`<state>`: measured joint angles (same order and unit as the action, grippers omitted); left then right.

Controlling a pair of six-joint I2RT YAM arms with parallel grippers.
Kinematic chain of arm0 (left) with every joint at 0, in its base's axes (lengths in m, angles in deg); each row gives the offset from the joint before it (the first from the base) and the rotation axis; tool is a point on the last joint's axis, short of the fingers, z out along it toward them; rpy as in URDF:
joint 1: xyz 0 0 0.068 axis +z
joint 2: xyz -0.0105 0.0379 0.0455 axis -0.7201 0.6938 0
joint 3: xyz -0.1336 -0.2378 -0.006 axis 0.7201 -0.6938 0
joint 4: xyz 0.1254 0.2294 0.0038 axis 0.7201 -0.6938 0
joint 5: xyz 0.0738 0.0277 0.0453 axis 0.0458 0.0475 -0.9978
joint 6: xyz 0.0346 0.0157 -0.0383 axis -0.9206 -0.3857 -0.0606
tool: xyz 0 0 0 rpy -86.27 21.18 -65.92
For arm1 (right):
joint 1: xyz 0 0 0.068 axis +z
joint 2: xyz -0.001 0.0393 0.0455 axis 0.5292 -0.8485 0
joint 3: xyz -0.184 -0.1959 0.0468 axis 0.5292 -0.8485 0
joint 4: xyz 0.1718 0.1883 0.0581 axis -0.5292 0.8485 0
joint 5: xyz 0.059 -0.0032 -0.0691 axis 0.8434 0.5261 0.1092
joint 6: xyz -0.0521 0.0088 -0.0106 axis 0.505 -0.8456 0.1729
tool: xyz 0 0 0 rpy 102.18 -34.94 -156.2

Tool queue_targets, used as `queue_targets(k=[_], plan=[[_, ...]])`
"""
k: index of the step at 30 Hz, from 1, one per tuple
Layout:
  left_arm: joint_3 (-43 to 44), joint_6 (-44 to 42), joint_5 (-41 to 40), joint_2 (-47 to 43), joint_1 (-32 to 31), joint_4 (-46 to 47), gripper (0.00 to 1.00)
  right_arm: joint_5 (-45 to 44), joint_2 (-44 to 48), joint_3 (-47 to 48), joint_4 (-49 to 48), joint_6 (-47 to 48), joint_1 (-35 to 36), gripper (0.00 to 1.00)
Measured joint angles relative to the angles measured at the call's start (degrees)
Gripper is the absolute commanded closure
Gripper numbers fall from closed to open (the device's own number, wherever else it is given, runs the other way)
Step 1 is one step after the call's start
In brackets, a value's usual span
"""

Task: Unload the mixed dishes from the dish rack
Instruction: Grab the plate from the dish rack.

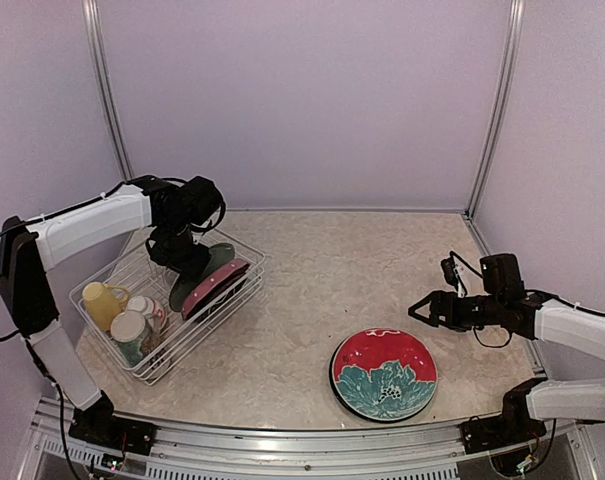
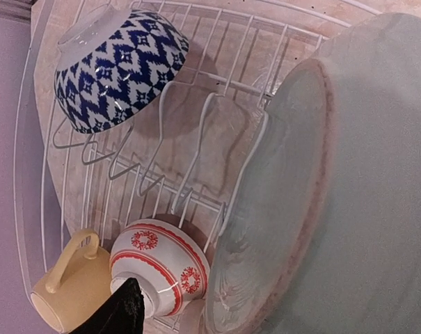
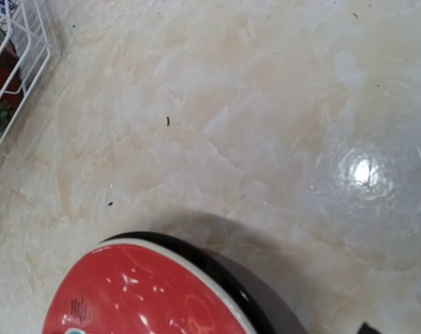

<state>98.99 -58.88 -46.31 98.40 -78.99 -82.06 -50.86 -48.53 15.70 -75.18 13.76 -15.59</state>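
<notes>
My left hand (image 1: pixel 188 268) is at the pale green plate (image 2: pixel 349 181) in the dish rack (image 1: pixel 206 328); I cannot tell if it grips. My right hand (image 1: pixel 419 308) is open.

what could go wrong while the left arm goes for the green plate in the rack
The pale green plate leans in the dish rack beside a reddish plate; a tilted pull might snag a tine or drag that neighbour. The left gripper sits low, its finger close to the red-patterned bowl and yellow mug, which it could bump.
</notes>
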Motion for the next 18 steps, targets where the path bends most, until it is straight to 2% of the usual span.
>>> queue_targets(k=[12, 18], plan=[[0.0, -0.3, 0.1, -1.1, -1.8, 3.0, 0.67, 0.2, 0.1, -0.2, -0.3, -0.2, 0.0, 0.12], [1.1, -0.4, -2.0, 0.1, -3.0, 2.7, 0.72, 0.2, 0.1, -0.2, -0.3, -0.3, 0.0, 0.12]])
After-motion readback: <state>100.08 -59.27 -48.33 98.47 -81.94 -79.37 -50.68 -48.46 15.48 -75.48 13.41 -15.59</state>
